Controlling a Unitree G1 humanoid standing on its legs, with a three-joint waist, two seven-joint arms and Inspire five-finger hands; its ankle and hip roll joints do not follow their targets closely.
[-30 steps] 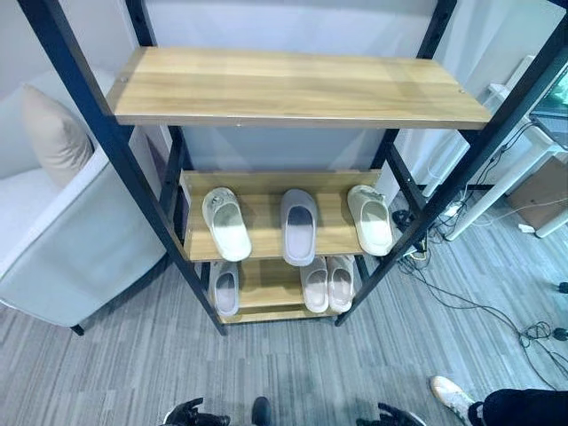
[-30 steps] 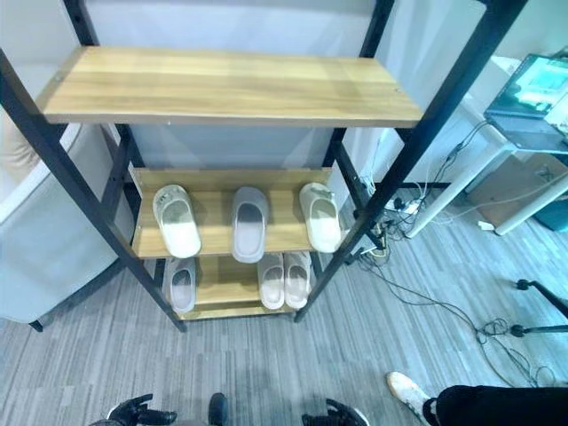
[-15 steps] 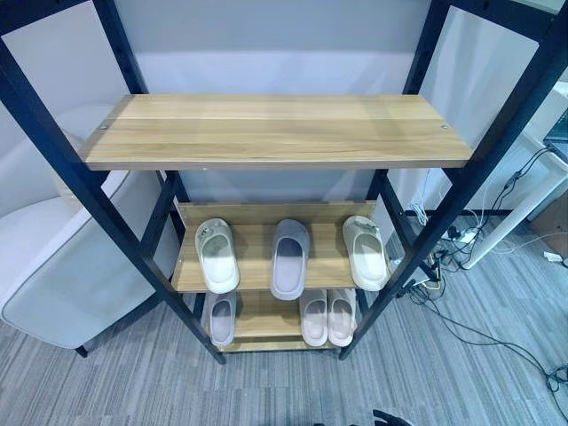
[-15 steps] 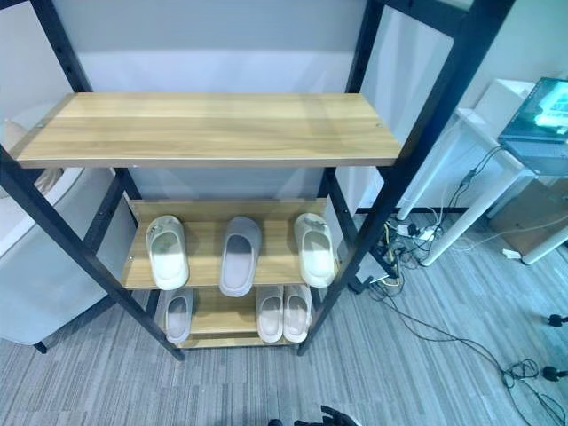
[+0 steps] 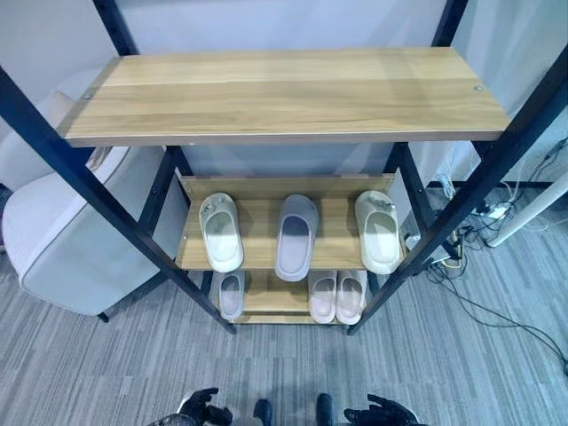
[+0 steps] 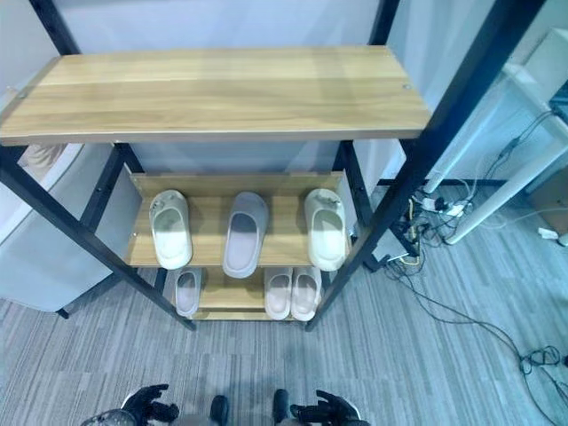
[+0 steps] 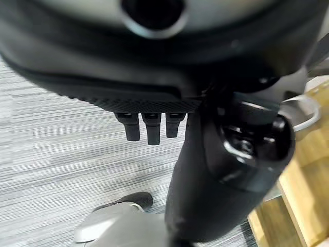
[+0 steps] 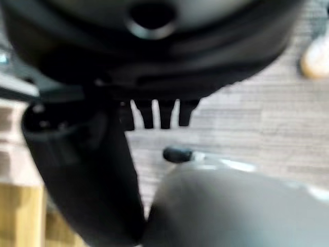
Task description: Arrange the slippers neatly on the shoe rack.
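Grey floor (image 5: pixel 106 373); right eye adds white desk leg (image 6: pixel 479 200).

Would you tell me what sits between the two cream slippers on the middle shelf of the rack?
A single grey slipper lies between the left cream slipper and the right cream slipper, apart from both, on the middle shelf; the left eye view shows it.

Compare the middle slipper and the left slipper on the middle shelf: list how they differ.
The middle slipper is grey-lavender; the left slipper is off-white. The middle slipper reaches closer to the shelf's front edge than the left slipper. Both lie upright, apart from each other, on the same shelf.
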